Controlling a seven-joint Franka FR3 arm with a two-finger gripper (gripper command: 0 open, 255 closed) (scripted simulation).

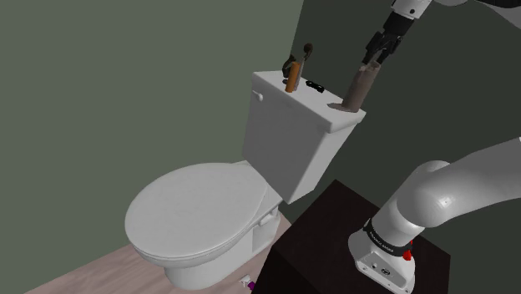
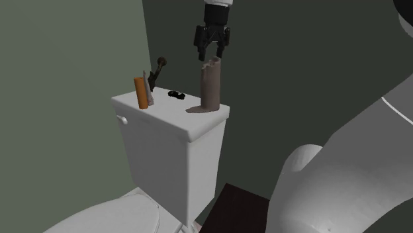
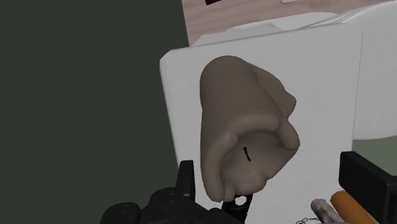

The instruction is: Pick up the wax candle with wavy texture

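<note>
In the second exterior view the gripper (image 2: 213,55) hovers, fingers apart, just above the brown candle (image 2: 212,86).

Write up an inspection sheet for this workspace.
Surface: white tank lid of a toilet.
Job's things: brownish-grey candle, upright near the lid's corner.
Clutter: orange cylinder, dark brush and small black item on the same lid.
Grippers: pincer open, fingers apart at the candle's top; contact cannot be told.
Cables: nothing seen.
Surroundings: grey-green walls, toilet seat cover shut, dark stand, pale plank floor.
</note>
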